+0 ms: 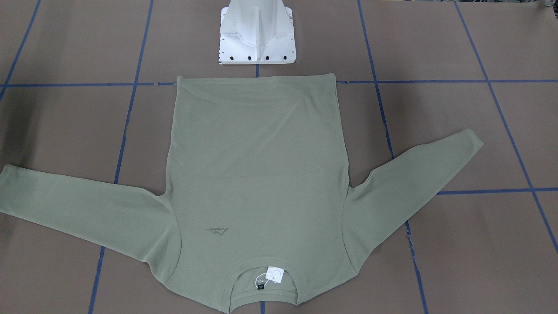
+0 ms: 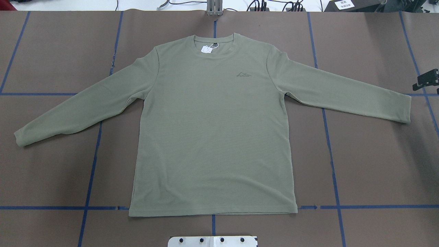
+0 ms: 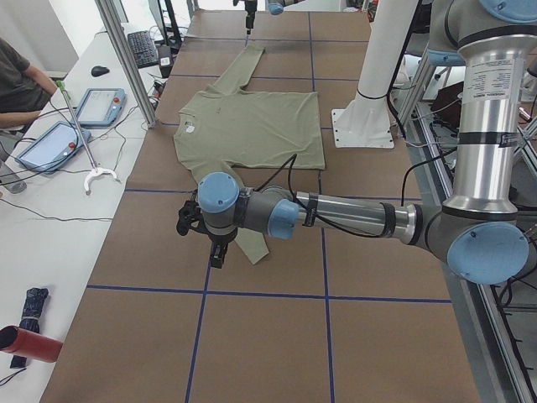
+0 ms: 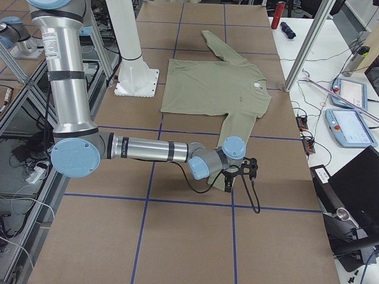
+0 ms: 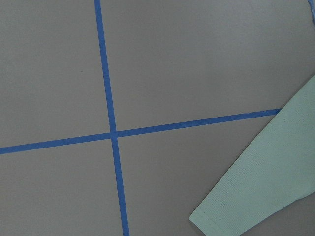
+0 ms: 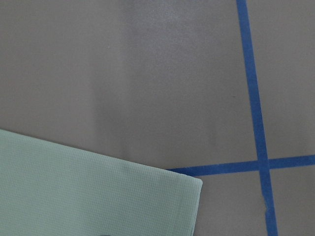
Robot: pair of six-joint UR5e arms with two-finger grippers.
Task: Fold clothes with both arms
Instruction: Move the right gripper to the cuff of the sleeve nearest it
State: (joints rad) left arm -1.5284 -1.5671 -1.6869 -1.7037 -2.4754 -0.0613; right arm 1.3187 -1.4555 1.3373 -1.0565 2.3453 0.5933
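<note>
The sage-green long-sleeved shirt (image 2: 212,130) lies flat and face up in the table's middle, sleeves spread and collar away from the robot; it also shows in the front view (image 1: 257,165). The left arm's gripper (image 3: 215,252) hangs well above the table by the left sleeve's cuff (image 5: 256,196). The right arm's gripper (image 4: 231,180) hangs by the right sleeve's cuff (image 6: 98,191); a black part of it (image 2: 427,80) shows at the overhead view's right edge. No fingers show in the wrist views. I cannot tell whether either gripper is open or shut.
The white base block (image 1: 257,39) stands just behind the shirt's hem. Blue tape lines (image 2: 331,154) cross the brown table cover. A side bench holds two tablets (image 3: 101,105), and an operator (image 3: 21,84) sits there. A red cylinder (image 3: 29,344) lies near it.
</note>
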